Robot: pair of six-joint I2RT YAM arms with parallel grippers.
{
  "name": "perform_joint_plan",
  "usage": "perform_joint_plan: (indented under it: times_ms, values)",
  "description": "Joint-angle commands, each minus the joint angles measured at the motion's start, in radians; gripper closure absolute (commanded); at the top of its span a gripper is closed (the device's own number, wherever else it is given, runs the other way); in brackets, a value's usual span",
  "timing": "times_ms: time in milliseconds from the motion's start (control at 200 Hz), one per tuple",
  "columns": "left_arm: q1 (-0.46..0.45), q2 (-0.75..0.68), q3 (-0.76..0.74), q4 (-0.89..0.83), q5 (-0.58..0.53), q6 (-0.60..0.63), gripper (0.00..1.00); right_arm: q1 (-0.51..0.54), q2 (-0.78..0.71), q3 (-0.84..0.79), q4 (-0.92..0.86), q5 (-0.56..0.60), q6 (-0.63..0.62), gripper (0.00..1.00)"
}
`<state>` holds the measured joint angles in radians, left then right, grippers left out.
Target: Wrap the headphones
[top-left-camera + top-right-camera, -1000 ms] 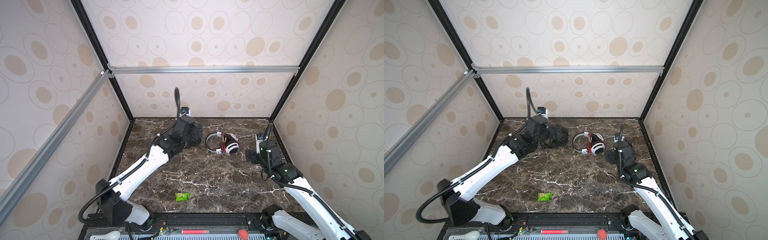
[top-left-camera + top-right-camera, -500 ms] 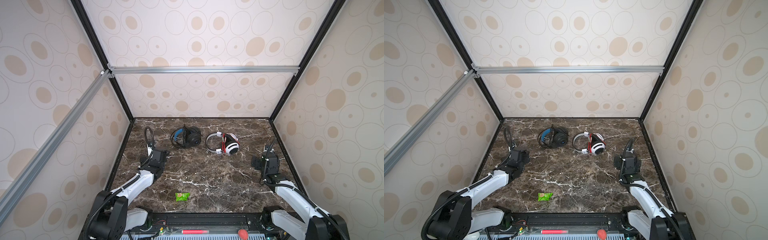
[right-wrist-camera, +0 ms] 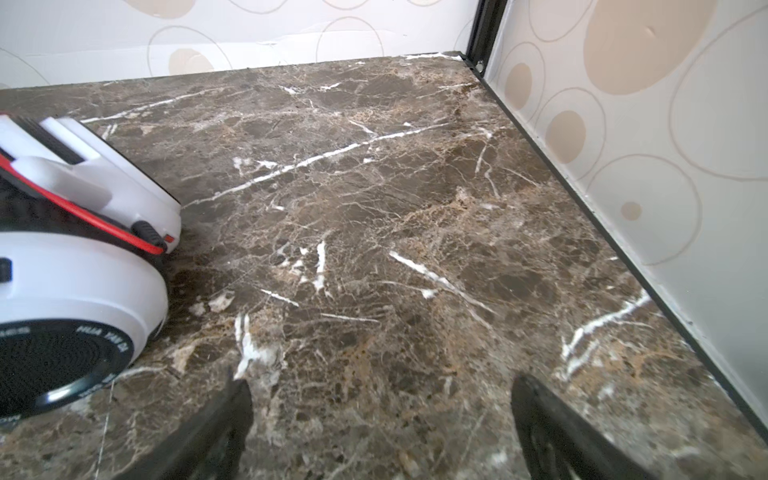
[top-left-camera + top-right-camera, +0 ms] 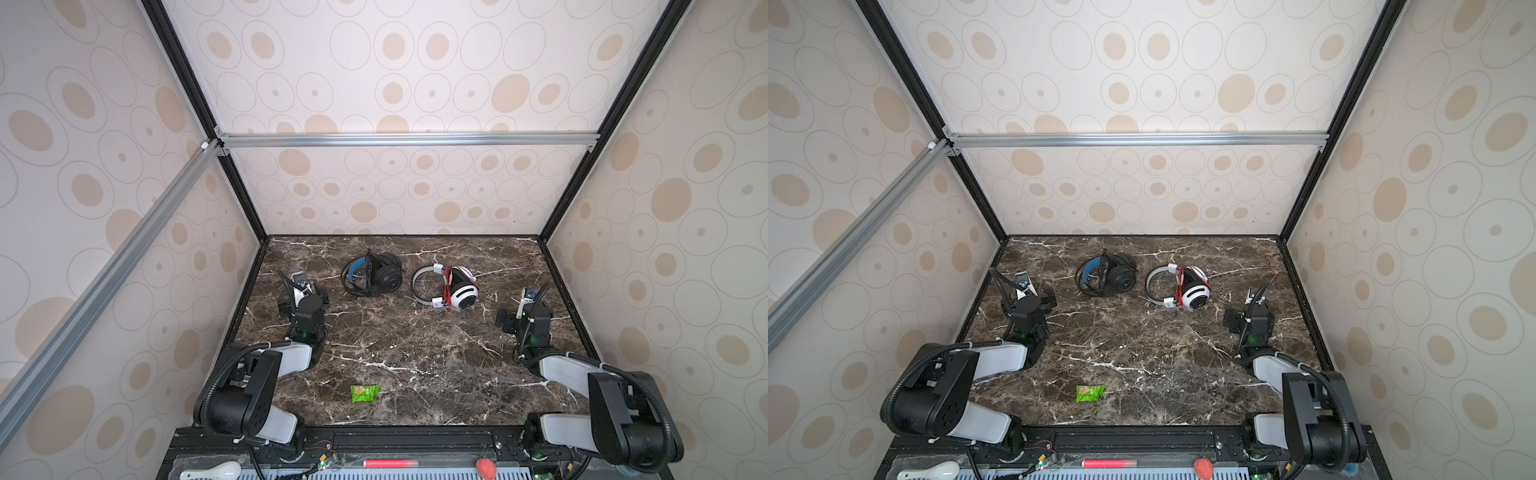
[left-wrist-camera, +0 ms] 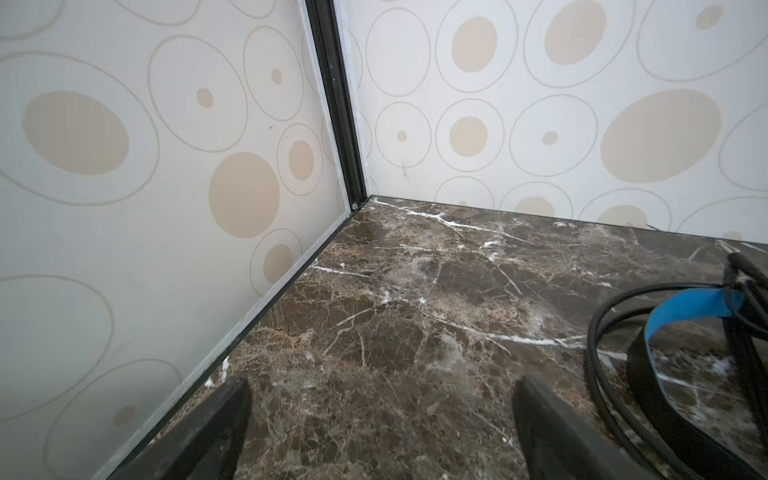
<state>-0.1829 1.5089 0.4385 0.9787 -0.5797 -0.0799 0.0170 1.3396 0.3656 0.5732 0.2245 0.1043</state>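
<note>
Left gripper (image 5: 382, 399) and right gripper (image 3: 380, 395) gape empty; black headphones (image 4: 384, 279) sit nearer the left, white headphones (image 4: 463, 293) nearer the right.

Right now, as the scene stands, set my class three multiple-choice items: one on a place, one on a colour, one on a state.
1. The green packet lies: A) between the headsets; B) alone near the table's front edge; C) in a gripper.
2. The white headset's cable is: A) blue; B) red; C) green.
3. The left gripper and right gripper are: A) both open, empty; B) both shut; C) each holding a headset.
Key: 1B, it sits alone in front; 2B, red strands cross its band; 3A, jaws stand apart over bare table.
</note>
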Motion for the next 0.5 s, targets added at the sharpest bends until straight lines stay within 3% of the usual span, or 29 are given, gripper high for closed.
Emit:
perform_joint_plan:
  times_ms: [0, 55, 110, 160, 220, 300, 340, 420, 495]
  values:
    - [0.053, 0.057, 0.049, 0.147, 0.039, 0.034, 0.02, -0.010, 0.082, 0.023, 0.170, -0.040, -0.010, 0.00]
    - [0.070, 0.051, 0.044, 0.144, 0.051, 0.019, 0.02, -0.015, 0.126, 0.018, 0.245, -0.044, -0.021, 0.00]
    - [0.075, 0.013, 0.026, 0.144, 0.091, 0.044, 0.02, -0.015, 0.103, 0.036, 0.170, -0.080, -0.027, 0.00]
    - [0.071, -0.055, 0.023, 0.058, 0.150, 0.078, 0.02, -0.016, 0.108, 0.026, 0.193, -0.087, -0.028, 0.00]
    - [0.069, -0.135, -0.004, -0.037, 0.136, 0.072, 0.02, -0.015, 0.127, 0.023, 0.217, -0.120, -0.043, 0.00]
    - [0.077, -0.162, -0.095, 0.029, 0.118, 0.081, 0.02, -0.015, 0.191, 0.053, 0.227, -0.193, -0.079, 0.00]
    - [0.080, -0.157, -0.105, 0.063, 0.093, 0.082, 0.02, 0.004, 0.206, 0.058, 0.241, -0.162, -0.095, 0.00]
    - [0.085, -0.124, -0.110, 0.155, 0.155, 0.081, 0.02, 0.014, 0.189, 0.078, 0.166, -0.149, -0.101, 0.00]
    - [0.086, -0.085, -0.066, 0.140, 0.226, 0.105, 0.02, 0.014, 0.198, 0.072, 0.196, -0.149, -0.102, 0.00]
